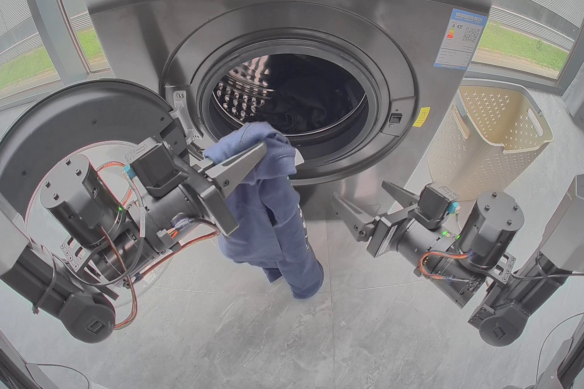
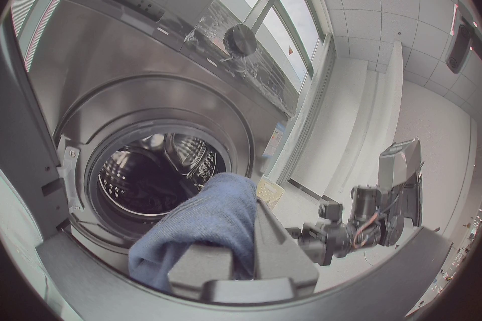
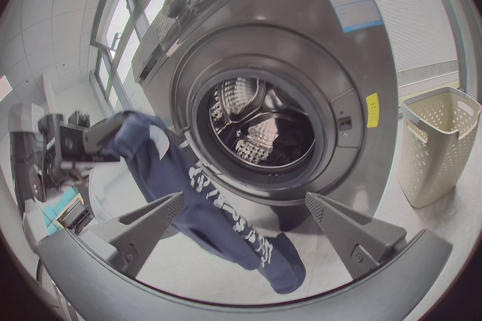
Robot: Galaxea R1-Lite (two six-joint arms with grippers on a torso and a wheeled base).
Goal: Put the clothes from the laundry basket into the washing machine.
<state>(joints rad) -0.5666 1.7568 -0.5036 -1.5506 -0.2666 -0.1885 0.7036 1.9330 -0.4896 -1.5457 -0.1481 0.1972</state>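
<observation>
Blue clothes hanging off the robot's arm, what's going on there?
The robot is loading laundry. Its left gripper has its fingers shut on a blue garment, held up just in front of the washing machine, with most of the cloth dangling toward the floor. The round door is swung open, and dark clothes already lie in the drum. The right gripper is open and holds nothing. The laundry basket stands on the floor beside the machine.
</observation>
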